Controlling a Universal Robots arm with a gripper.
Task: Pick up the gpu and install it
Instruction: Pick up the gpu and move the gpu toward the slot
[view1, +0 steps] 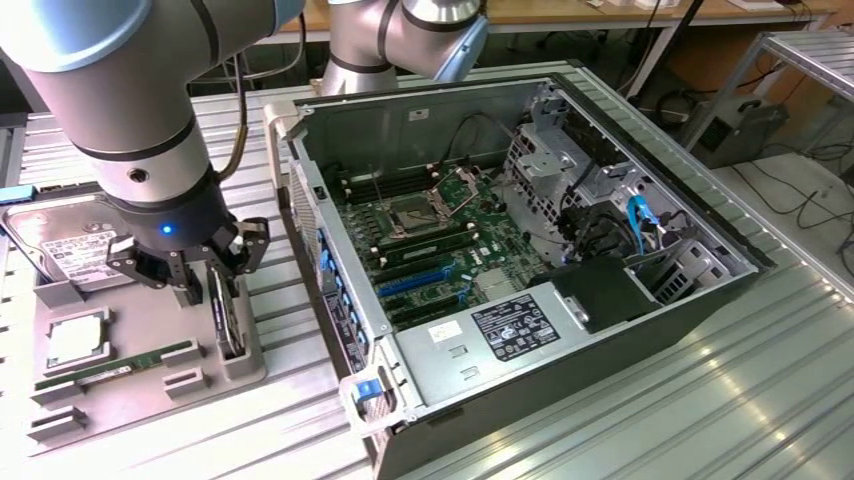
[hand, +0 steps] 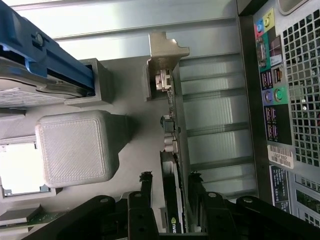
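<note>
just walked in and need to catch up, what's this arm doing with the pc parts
The robot arm's gripper hangs low over the gpu, which stands on edge in a slot of the grey parts tray beside the open computer case. Its fingers straddle the card with a gap on each side, so the card is not yet gripped or lifted.

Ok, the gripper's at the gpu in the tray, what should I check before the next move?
1. Gripper straddling the gpu: ok, one finger each side.
2. Jaws open, clear of the card: ok.
3. gpu upright on edge in the grey tray: ok.
4. Computer case open, blue slots unoccupied: ok.
5. Fingers centred along the card's length: cannot tell.
</note>
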